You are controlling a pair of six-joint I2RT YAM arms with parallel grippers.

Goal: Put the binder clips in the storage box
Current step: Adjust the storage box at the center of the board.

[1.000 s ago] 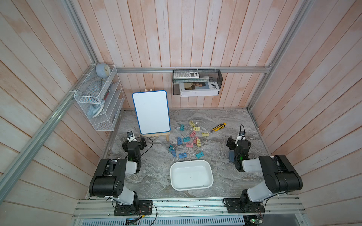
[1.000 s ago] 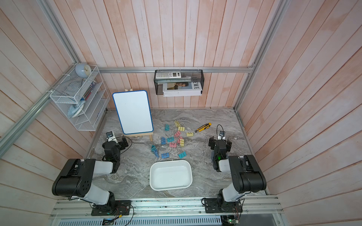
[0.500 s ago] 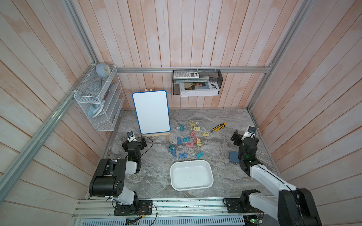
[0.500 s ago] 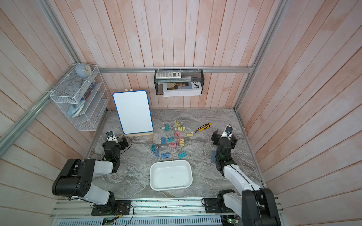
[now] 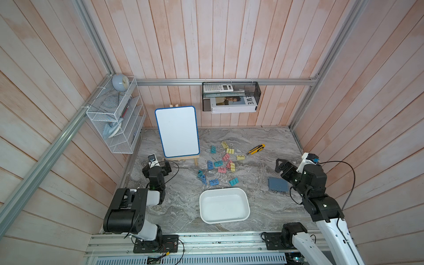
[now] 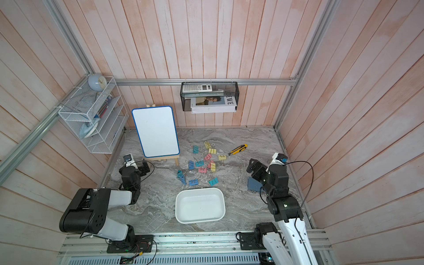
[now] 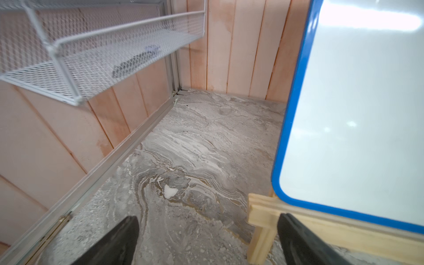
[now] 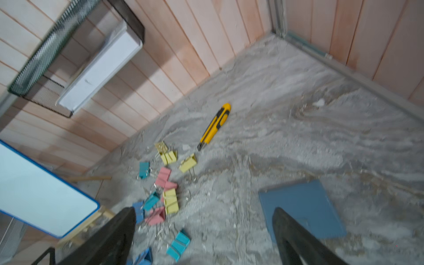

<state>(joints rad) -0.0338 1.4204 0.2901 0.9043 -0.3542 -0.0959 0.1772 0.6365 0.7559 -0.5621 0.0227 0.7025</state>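
Even, diffuse light is filling both top views, seemingly coming from above, and the storage box (image 5: 223,189) is casting only a faint, soft shadow on the counter (image 5: 263,142), while the wall planks (image 5: 206,46) are fanning out with wide-angle stretch toward the frame edges. In the left wrist view the whiteboard (image 7: 358,114) is throwing back a bright streak of glare and the wire rack (image 7: 96,62) is looking soft. The right wrist view is smearing with motion blur, leaving the binder clips (image 8: 171,202) and the black mesh basket (image 8: 43,57) fuzzy.
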